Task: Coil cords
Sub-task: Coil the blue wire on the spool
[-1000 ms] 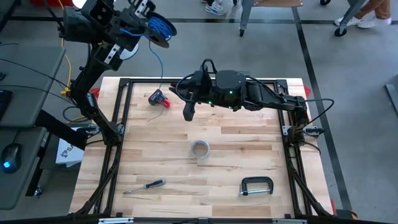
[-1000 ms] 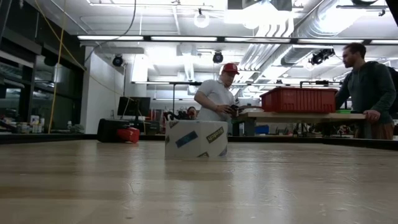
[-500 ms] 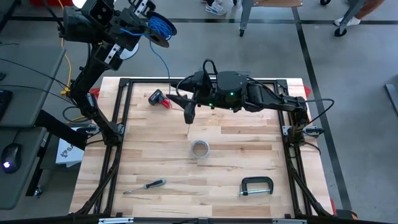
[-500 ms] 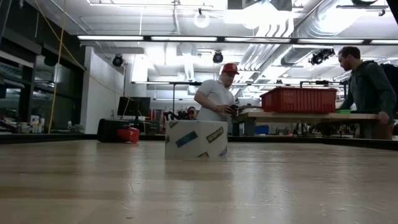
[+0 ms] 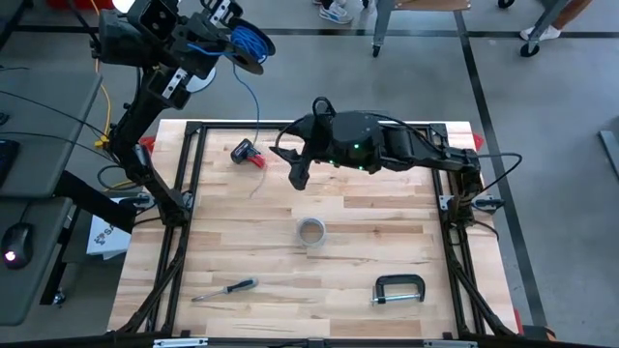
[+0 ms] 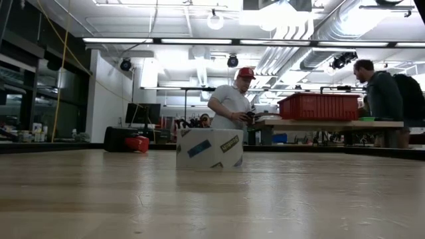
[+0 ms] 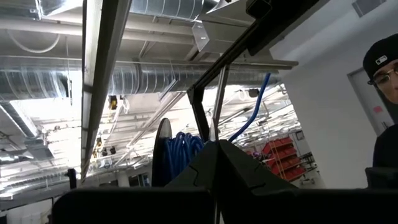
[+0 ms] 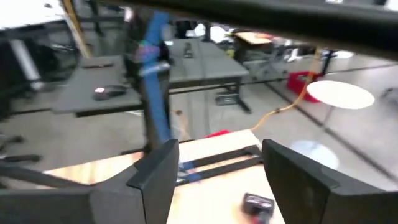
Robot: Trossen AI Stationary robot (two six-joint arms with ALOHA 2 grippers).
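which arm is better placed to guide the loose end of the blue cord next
Right, probably. The right gripper hovers open over the back of the table, close to the blue cord trailing down there. The left gripper is raised beyond the table's back-left corner, shut on the coiled part.

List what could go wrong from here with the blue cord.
1. The blue cord hangs slack from the coil at the raised left gripper beyond the table's far edge; its loose end could drag against the red-and-black tool on the table.
2. The right gripper, fingers open over the table, holds nothing in the right wrist view, so the cord may swing out of its reach.
3. The coil could slip off the left gripper, undoing the loops.
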